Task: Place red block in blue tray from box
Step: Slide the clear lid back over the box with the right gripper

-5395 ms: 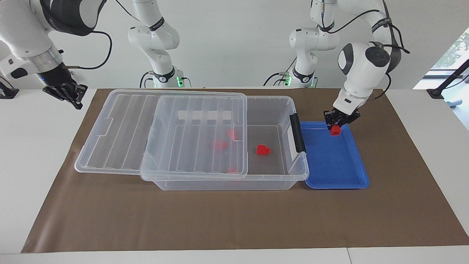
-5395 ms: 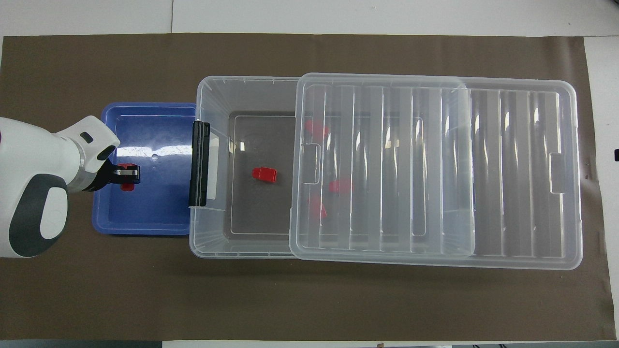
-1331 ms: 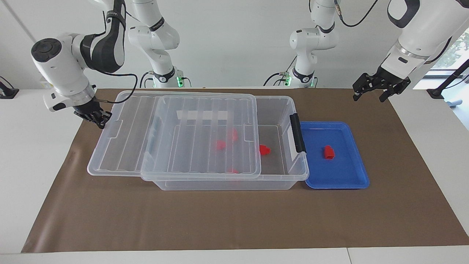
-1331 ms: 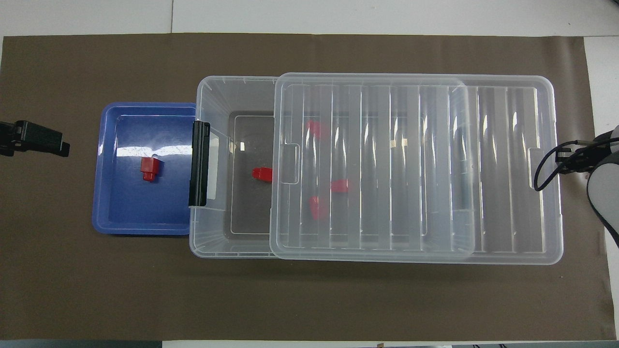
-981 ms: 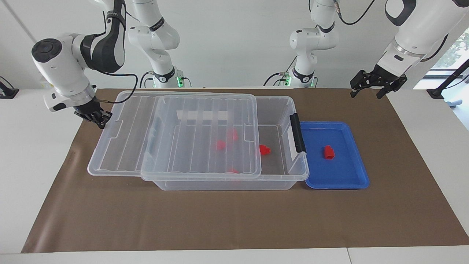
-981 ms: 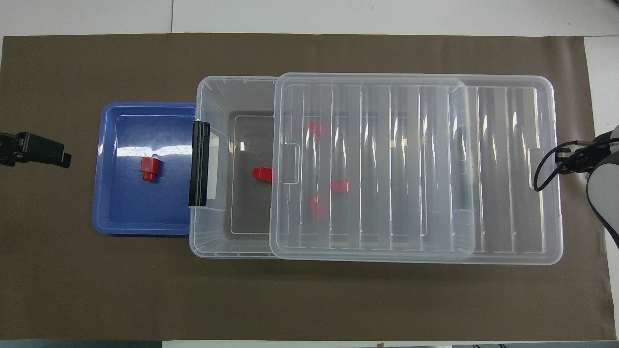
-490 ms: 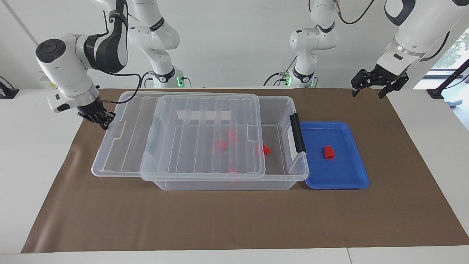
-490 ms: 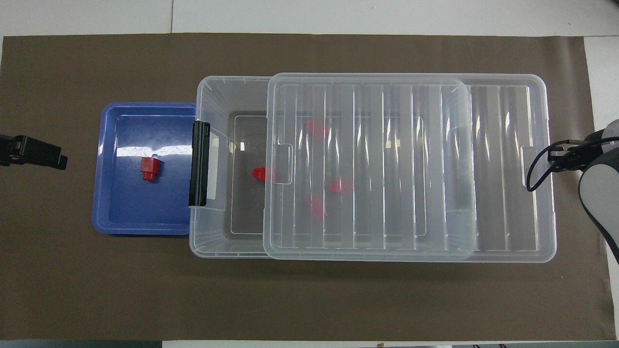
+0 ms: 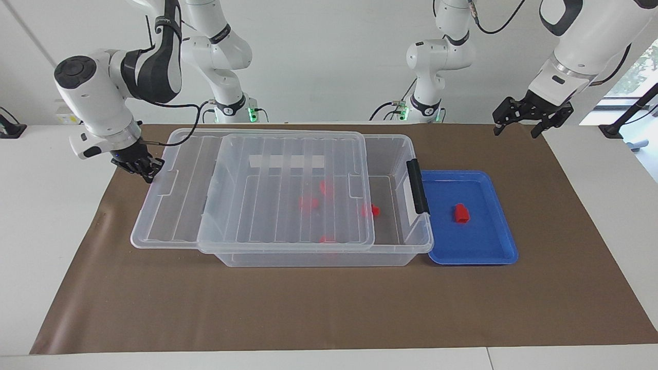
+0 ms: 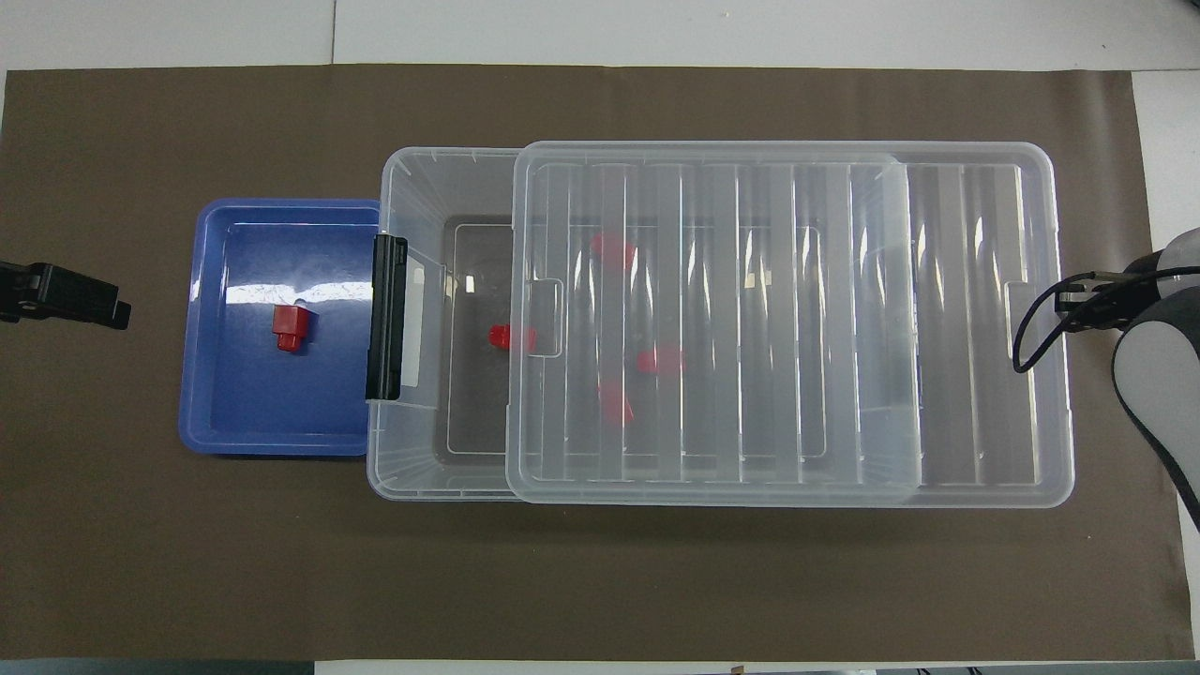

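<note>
Right gripper, fingers unreadable, at lid edge; L gripper spread; we risk lid jamming.

I see red pieces in the box mostly blurred through the lid. Overhead crops my left pincer; right pincer fingers unreadable.
</note>
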`<control>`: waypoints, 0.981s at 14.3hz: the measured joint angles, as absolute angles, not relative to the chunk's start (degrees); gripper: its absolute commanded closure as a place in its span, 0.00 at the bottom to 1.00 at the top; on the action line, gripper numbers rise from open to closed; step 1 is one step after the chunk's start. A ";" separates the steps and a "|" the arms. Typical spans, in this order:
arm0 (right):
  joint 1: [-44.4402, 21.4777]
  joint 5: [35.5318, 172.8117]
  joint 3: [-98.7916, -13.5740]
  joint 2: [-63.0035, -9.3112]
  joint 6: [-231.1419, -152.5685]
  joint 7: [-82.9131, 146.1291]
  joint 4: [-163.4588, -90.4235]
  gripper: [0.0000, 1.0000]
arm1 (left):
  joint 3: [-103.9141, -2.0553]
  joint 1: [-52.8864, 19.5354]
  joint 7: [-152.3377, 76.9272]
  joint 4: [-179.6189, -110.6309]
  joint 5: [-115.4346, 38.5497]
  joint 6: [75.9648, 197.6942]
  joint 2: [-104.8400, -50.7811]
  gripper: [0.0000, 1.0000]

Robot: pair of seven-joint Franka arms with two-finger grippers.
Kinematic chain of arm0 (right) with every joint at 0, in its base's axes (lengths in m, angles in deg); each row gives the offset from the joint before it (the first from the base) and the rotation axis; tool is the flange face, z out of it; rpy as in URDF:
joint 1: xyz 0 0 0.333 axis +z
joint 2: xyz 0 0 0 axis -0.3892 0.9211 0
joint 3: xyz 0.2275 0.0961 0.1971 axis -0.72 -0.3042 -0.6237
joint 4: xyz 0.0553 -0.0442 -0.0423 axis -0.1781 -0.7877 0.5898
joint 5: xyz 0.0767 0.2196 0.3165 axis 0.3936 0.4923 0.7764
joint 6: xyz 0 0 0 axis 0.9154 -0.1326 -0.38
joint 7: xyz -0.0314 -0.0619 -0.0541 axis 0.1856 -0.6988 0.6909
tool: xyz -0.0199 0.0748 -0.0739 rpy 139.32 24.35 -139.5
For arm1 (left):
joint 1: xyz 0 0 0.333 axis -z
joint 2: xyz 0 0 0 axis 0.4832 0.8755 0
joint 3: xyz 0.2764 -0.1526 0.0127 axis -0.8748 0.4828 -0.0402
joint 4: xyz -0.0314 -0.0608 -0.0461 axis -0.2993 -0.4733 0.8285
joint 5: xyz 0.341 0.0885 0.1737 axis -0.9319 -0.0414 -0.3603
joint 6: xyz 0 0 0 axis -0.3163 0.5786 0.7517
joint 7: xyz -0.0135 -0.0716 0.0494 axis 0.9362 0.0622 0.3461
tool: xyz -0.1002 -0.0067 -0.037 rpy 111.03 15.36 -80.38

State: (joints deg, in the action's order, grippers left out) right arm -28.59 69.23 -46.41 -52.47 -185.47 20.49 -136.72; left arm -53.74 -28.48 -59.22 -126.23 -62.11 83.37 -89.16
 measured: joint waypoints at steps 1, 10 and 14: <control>-28.58 69.30 -46.54 -52.46 -185.50 20.49 -136.74 1.00 | -53.77 -28.50 -59.22 -126.23 -62.12 83.37 -89.16 0.00; -28.54 70.44 -48.45 -52.46 -186.76 19.55 -136.92 1.00 | -53.89 -28.62 -59.22 -126.23 -62.19 83.37 -89.16 0.00; -28.50 71.51 -50.26 -52.46 -187.65 17.53 -137.48 1.00 | -53.91 -28.63 -59.22 -126.23 -62.19 83.37 -89.16 0.00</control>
State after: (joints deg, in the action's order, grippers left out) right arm -28.50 71.51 -50.26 -52.46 -187.65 17.53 -137.48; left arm -53.91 -28.63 -59.22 -126.23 -62.19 83.37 -89.16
